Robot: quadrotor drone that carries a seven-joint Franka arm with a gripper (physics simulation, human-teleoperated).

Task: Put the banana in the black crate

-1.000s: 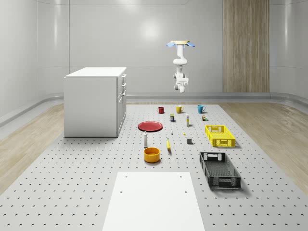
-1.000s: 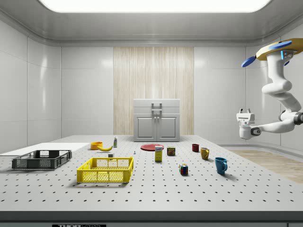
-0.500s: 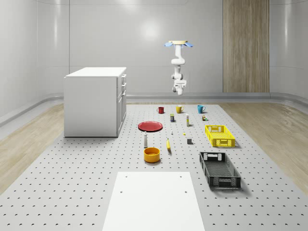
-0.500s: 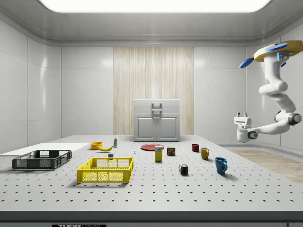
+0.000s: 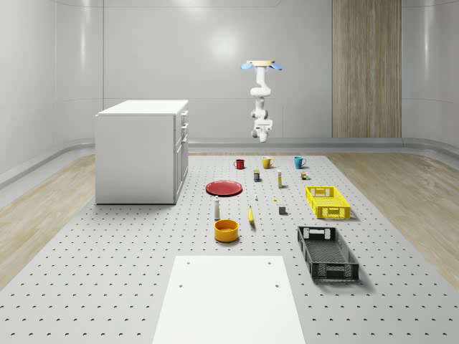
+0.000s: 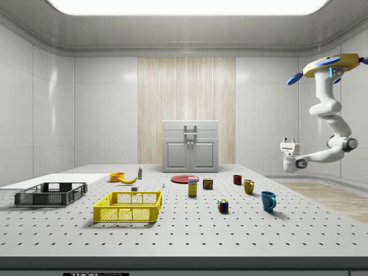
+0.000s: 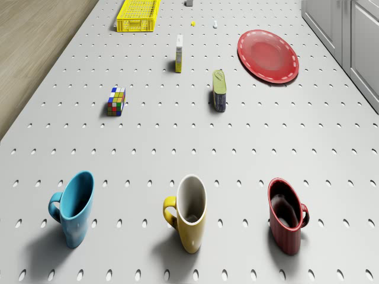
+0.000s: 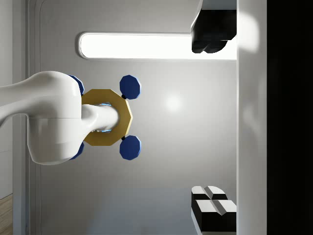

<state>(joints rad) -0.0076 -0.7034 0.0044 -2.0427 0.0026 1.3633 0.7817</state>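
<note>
Plainly we hovered past the mugs, our claw [image 6: 287, 141] upturned, open and empty; the banana [image 5: 251, 215] lay well apart across the table [image 5: 129, 279], lengthwise toward the black crate [image 5: 327, 252].

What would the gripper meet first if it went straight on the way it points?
Probably only the ceiling. The open gripper points upward, just beside the drone hovering near the mugs. Nothing else seems to be in line, though depth is unclear.

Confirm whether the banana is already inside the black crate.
No, the banana lies on the table beside the orange bowl, apart from the black crate.
</note>
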